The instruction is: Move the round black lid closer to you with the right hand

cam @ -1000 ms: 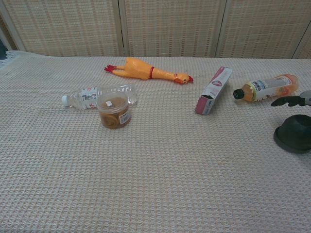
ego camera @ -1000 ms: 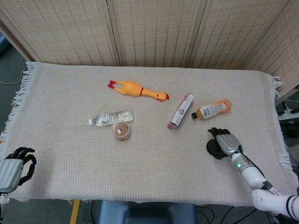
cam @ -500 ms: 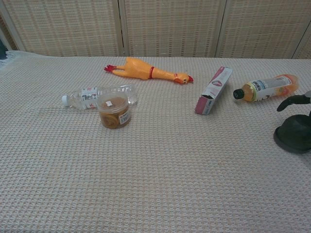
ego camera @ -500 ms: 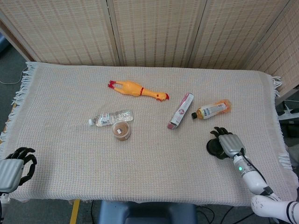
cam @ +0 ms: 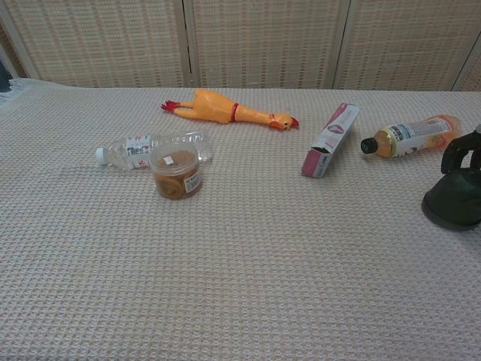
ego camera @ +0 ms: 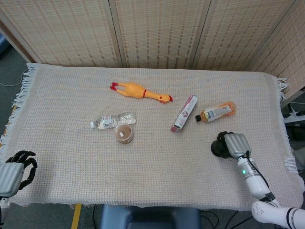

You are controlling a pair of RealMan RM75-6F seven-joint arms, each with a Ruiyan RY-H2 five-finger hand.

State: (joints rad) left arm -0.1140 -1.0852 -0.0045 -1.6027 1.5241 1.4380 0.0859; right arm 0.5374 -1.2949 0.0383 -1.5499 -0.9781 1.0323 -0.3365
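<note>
The round black lid [ego camera: 218, 147] lies near the right side of the cloth-covered table [ego camera: 152, 176], below the orange bottle. My right hand [ego camera: 235, 143] sits over the lid's right part, its dark fingers curled down around the far rim. The chest view catches the lid [cam: 453, 203] at its right edge, with those fingers [cam: 458, 150] hooked over its top. My left hand [ego camera: 14, 172] rests at the table's near left corner, fingers loosely bent and holding nothing.
An orange drink bottle [ego camera: 217, 112] and a pink box [ego camera: 185, 113] lie just beyond the lid. Mid-table are a clear water bottle [ego camera: 113, 120], a small brown jar [ego camera: 124, 133] and a yellow rubber chicken [ego camera: 140, 91]. A wicker screen backs the table.
The right hand's fingers, spread flat beyond the lid a second ago, have curled down over its far rim. The lid has barely shifted. The left hand is still.
</note>
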